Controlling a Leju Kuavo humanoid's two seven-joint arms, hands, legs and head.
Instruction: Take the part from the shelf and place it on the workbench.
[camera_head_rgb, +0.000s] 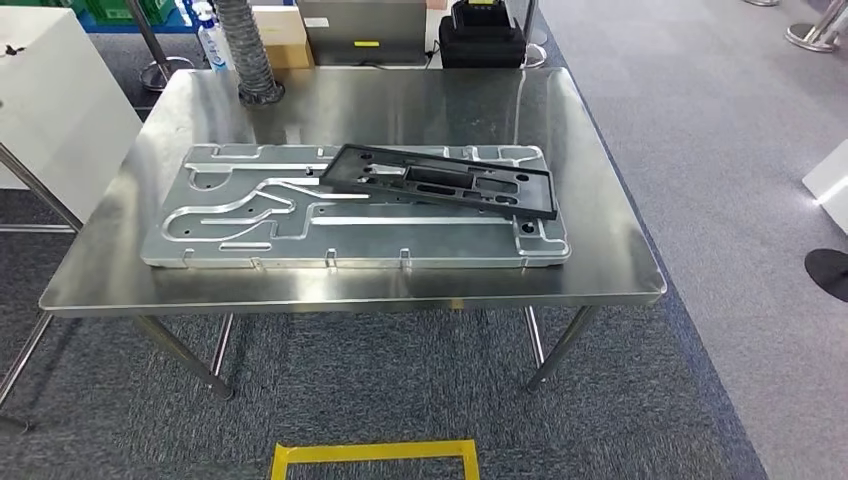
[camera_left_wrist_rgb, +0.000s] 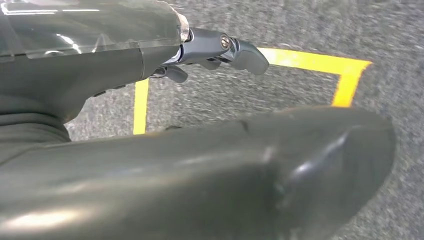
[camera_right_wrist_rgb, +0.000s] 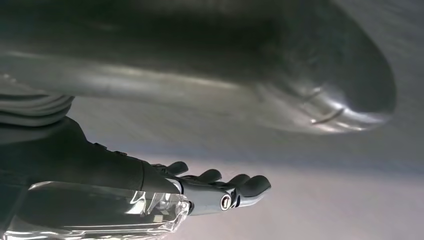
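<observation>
1. The black part, a flat rectangular frame with cut-outs, lies on the large silver plate, set at a slant across the plate's right half.
2. The silver plate (machined with grooves and slots) rests flat on the steel table, near the table's front edge.
3. A grey ribbed hose stands on the table's far left area, well apart from the part.
4. Beyond the table's far edge are a black case and a cardboard box.
5. My left hand hangs over grey carpet; its fingers are extended and apart, and it holds nothing. Yellow floor tape lies on the carpet beyond it.
6. My right hand is likewise free of any load, with its fingers stretched out side by side and not closed.
7. The yellow tape outline on the floor sits in front of the table's near edge.
</observation>
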